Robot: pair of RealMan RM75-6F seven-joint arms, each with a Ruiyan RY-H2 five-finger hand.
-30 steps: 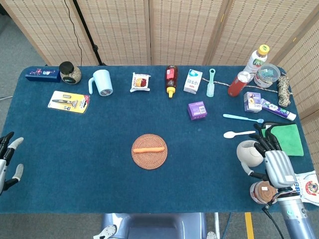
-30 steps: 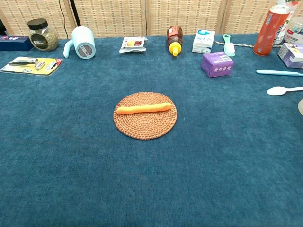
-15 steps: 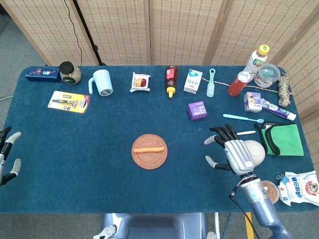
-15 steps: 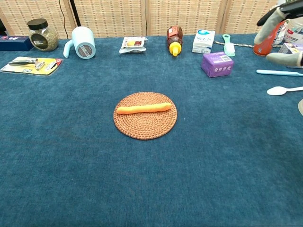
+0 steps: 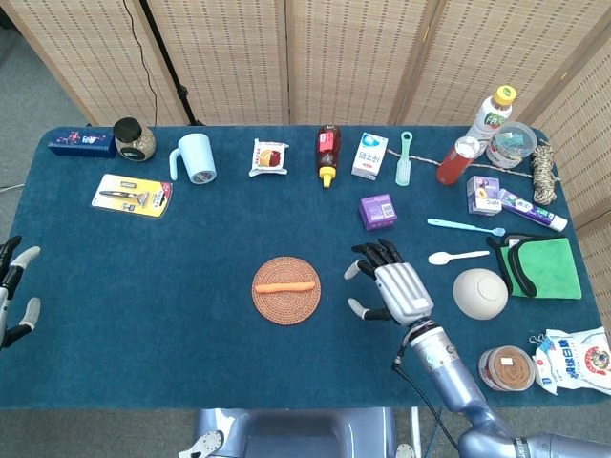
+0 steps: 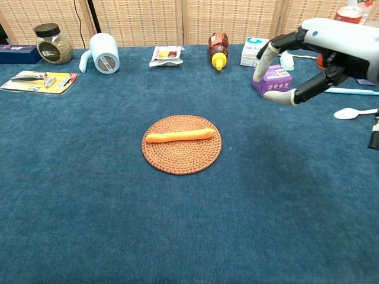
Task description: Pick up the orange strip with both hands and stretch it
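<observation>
An orange strip [image 5: 285, 285] [image 6: 179, 135] lies flat across a round woven mat [image 5: 286, 303] [image 6: 182, 155] in the middle of the blue table. My right hand [image 5: 389, 287] [image 6: 308, 56] hovers to the right of the mat, fingers spread and empty, apart from the strip. At the far left table edge my left hand [image 5: 13, 291] shows only in the head view, fingers apart, holding nothing.
A purple box [image 5: 378, 211] [image 6: 272, 80], white spoon [image 5: 456, 256], blue toothbrush [image 5: 465, 226], white bowl [image 5: 479, 293] and green cloth [image 5: 544, 267] lie on the right. A sauce bottle [image 5: 327, 153], snack pack [image 5: 269, 156], mug [image 5: 194, 157] and razor pack [image 5: 132, 196] line the back.
My right hand has swept left from the table's right edge past the bowl toward the mat. The left hand has barely shifted. The strip has not moved.
</observation>
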